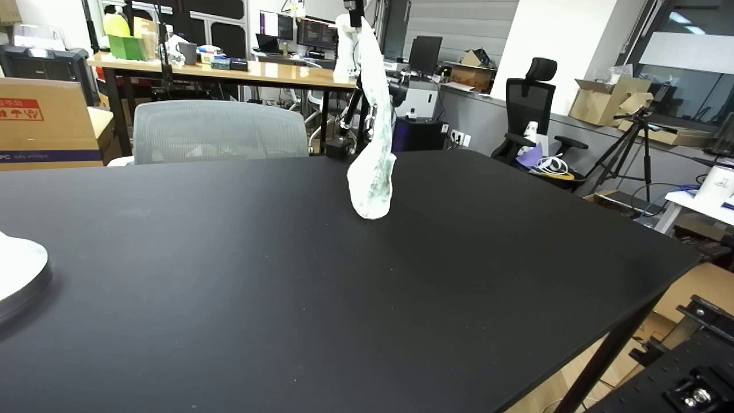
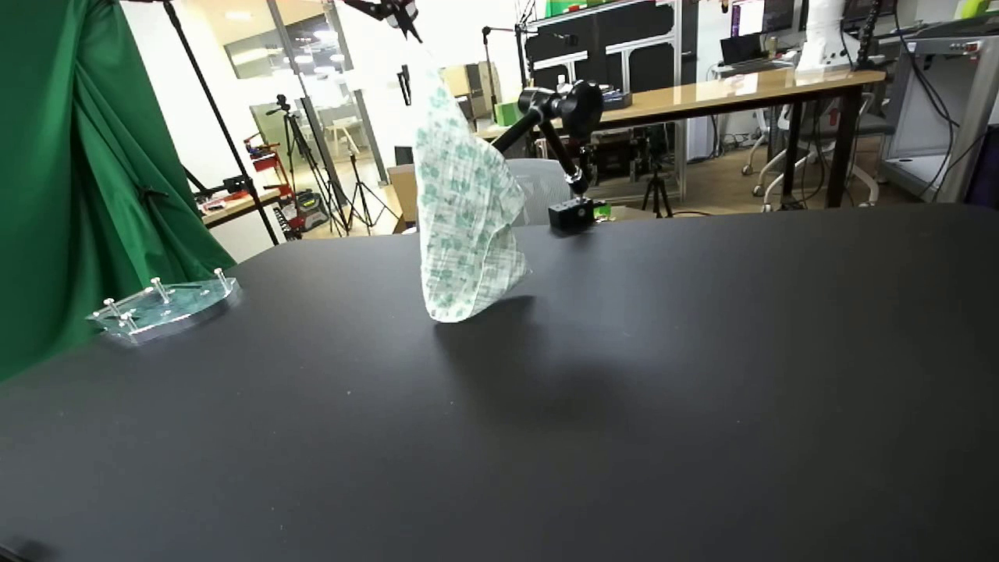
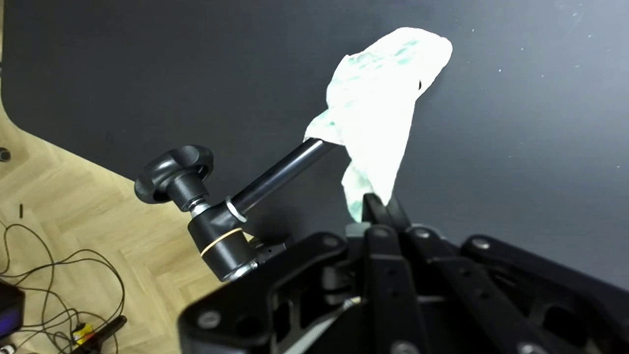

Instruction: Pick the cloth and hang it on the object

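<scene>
Limply, the cloth hangs from closed jaws, partly hiding the rod

Cloth below fingers, before jointed stand, in both exterior views

Bright light; overexposed cloth in the wrist view; soft shadow and pale sheen on the tabletop

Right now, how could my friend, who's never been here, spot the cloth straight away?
Start with the big black table. Over it, by the jointed black stand, the cloth hangs from the robot's fingers. It's floppy and white with green print, while the stand is stiff and dark.
</scene>
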Available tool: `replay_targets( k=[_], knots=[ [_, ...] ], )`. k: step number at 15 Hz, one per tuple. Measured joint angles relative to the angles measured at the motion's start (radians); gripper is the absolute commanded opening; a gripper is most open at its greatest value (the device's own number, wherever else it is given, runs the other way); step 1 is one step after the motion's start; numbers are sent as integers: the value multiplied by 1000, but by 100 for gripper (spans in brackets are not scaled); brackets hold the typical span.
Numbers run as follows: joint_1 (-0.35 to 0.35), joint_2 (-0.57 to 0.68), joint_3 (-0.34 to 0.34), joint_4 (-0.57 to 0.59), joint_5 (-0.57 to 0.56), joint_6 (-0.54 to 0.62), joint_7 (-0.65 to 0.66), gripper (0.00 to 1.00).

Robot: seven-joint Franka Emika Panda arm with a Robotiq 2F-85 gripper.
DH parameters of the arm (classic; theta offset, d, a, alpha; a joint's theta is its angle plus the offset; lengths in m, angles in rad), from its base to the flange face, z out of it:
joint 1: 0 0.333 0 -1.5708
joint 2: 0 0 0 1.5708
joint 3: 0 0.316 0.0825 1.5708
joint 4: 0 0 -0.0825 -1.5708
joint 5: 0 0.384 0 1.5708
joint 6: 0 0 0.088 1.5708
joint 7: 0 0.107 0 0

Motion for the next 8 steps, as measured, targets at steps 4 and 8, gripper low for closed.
replay_targets(
  k=[4,8],
  knots=[
    [18,46,0,39,4,-25,27,0],
    [54,71,3,77,6,-50,57,0]
  ],
)
